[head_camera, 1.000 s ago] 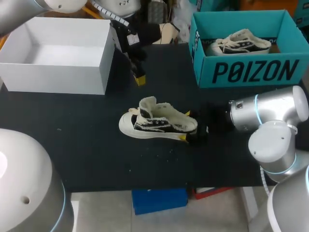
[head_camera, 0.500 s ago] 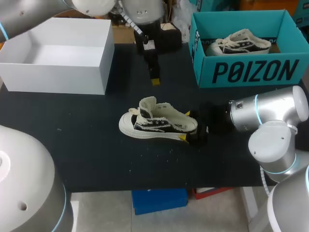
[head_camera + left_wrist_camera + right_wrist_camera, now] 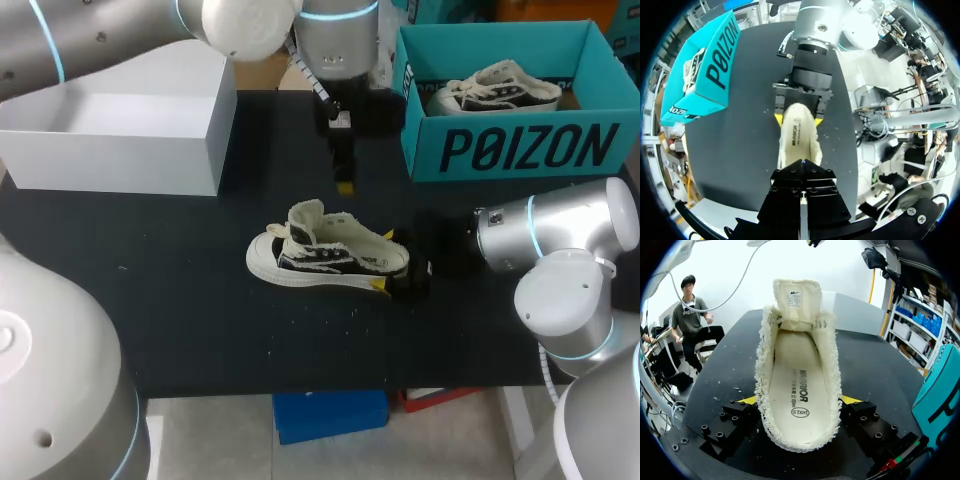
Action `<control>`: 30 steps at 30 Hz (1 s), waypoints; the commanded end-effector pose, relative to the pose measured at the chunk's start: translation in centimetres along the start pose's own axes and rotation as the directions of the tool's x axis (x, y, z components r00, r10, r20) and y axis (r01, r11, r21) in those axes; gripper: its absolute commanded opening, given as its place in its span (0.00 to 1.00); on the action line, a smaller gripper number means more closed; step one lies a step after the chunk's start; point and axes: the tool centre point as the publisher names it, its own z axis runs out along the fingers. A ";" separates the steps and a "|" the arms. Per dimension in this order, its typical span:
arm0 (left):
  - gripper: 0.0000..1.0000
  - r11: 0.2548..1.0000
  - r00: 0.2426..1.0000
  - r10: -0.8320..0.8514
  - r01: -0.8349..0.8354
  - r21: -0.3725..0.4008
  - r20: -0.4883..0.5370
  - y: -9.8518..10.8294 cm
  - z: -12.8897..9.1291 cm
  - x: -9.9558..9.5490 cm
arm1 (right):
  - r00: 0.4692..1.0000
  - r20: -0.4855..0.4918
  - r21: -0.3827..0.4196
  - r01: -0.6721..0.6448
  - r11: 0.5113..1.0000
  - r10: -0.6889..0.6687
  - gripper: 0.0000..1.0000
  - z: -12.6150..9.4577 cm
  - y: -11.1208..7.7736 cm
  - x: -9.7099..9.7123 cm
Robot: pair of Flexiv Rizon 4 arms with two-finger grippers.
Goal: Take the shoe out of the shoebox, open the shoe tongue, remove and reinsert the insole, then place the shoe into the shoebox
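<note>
The shoe (image 3: 325,258), stood on the table (image 3: 180,290) at seven o'clock from the teal shoebox (image 3: 520,150), is clamped at the heel by the right gripper (image 3: 799,401). The left gripper (image 3: 345,183) is held clear at the shoe's twelve o'clock; it is shut.

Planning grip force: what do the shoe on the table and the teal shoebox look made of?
The shoe: likely canvas, matte, with frayed cream edges around the opening; its sole looks rubber. The teal shoebox: probably cardboard, matte, thin flat walls.
</note>
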 end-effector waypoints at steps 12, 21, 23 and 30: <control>0.00 0.998 0.987 0.046 -0.037 0.057 -0.153 -0.2 6.3 -1.6 | 1.000 -0.001 0.003 -0.001 1.000 0.001 0.00 0.1 0.0 -0.1; 0.00 0.997 0.975 0.052 -0.039 0.065 -0.215 0.6 9.5 -1.2 | 1.000 -0.001 0.003 -0.001 1.000 0.001 0.00 0.1 0.0 -0.1; 0.00 0.998 0.974 0.048 -0.036 0.060 -0.222 0.7 9.9 -1.0 | 1.000 -0.001 0.003 -0.001 1.000 0.001 0.00 0.1 0.0 -0.1; 0.00 0.998 0.973 0.049 -0.037 0.054 -0.226 1.0 10.7 0.2 | 1.000 -0.001 0.003 -0.001 1.000 0.001 0.00 0.1 0.0 -0.1</control>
